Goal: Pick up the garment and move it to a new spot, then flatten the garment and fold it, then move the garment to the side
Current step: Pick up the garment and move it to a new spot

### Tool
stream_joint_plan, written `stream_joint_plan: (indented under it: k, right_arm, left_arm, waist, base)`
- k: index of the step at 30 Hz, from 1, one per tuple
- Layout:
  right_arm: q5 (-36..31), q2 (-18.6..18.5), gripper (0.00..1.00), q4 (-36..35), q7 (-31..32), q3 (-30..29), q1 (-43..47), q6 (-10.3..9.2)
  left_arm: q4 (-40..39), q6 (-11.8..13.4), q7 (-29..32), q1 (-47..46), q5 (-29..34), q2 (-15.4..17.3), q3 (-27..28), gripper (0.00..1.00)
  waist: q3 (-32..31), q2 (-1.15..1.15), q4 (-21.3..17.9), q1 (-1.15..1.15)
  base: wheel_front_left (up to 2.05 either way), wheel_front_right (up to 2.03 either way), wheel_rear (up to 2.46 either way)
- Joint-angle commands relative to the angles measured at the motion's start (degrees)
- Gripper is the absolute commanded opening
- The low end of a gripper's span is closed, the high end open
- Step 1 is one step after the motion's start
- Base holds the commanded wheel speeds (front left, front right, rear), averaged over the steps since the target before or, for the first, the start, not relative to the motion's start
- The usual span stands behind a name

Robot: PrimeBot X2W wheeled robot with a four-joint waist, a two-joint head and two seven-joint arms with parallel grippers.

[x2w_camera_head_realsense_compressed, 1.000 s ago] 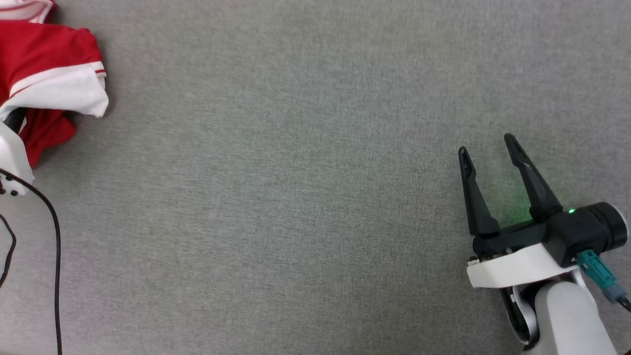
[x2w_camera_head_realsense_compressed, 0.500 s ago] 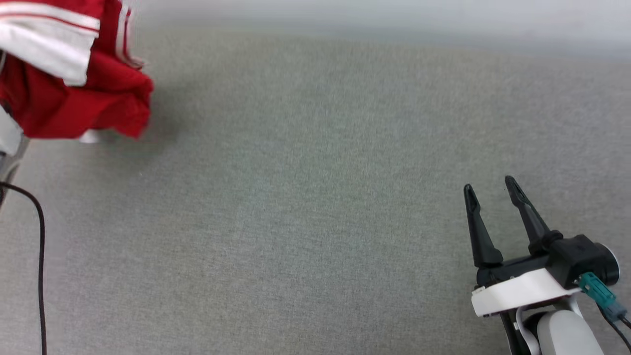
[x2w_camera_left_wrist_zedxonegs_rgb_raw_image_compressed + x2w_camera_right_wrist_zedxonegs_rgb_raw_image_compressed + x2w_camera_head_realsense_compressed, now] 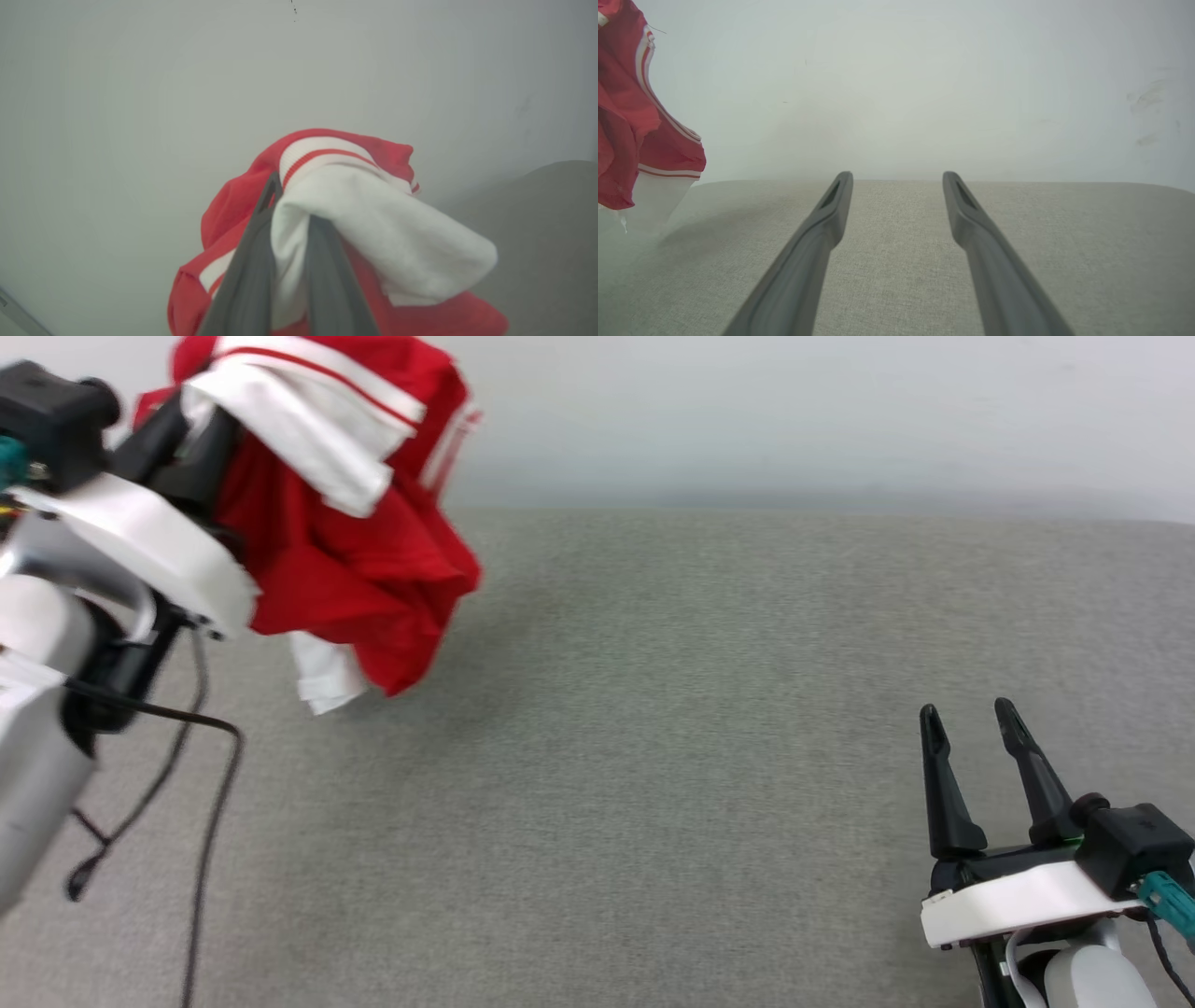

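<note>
Observed left gripper (image 3: pixel 290 219) clamped on bunched shirt (image 3: pixel 355 560), hanging above mat (image 3: pixel 653 756), left side. Observed right gripper (image 3: pixel 967 711) spread, empty. Carry centreward, swing down fast, release almost at once.

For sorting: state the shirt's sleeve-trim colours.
White with a red stripe, on the red jersey shirt; left wrist view.
</note>
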Motion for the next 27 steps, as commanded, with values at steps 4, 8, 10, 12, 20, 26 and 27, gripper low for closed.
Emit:
stream_joint_plan:
  k: [4,8,10,12,20,26,27]
  right_arm:
    - [1.0,0.1,1.00,0.1,-0.1,-0.5,0.2,-0.04]
    - [1.4,0.1,1.00,0.1,-0.1,-0.4,0.3,-0.04]
    - [1.8,0.1,1.00,0.2,-0.1,-0.3,0.3,-0.04]
    - [1.8,0.1,1.00,0.3,-0.1,-0.2,0.2,-0.04]
    - [2.4,0.1,1.00,0.4,-0.1,-1.4,0.3,-0.04]
    - [3.1,0.1,1.00,0.7,-0.1,-0.7,-0.2,-0.04]
    - [3.2,0.1,1.00,0.8,-0.1,-0.6,-0.1,-0.04]
  left_arm:
    - [-3.7,4.3,1.0,3.6,-0.2,-4.7,-2.0,0.00]
    - [-3.6,5.6,1.1,7.0,-1.7,-10.3,-4.5,0.00]
    - [-2.2,5.7,0.6,8.7,-2.3,-13.4,-5.9,0.00]
    - [-1.1,5.8,0.2,9.6,-2.5,-15.1,-6.5,0.00]
    - [11.4,6.4,-2.2,12.6,-2.1,-30.1,-12.3,0.00]
    - [20.7,6.2,-3.3,11.3,-2.0,-39.2,-14.3,1.00]
    - [21.7,5.4,-3.0,11.1,-2.1,-40.2,-14.8,1.00]
  waist:
    - [-0.9,0.00,-3.8,0.01]
    - [-0.7,0.00,-6.1,0.01]
    - [-0.6,0.00,-7.2,0.01]
    - [-0.5,0.00,-7.8,0.01]
    - [-0.1,0.00,-10.8,0.01]
    - [0.0,0.00,-11.9,0.01]
    - [0.0,0.00,-11.9,0.01]
  base:
    - [0.00,0.00,0.00]
    - [0.00,0.00,0.00]
    - [0.00,0.00,0.00]
    - [0.00,0.00,0.00]
    - [0.00,0.00,0.00]
    - [0.00,0.00,0.00]
    - [0.00,0.00,0.00]
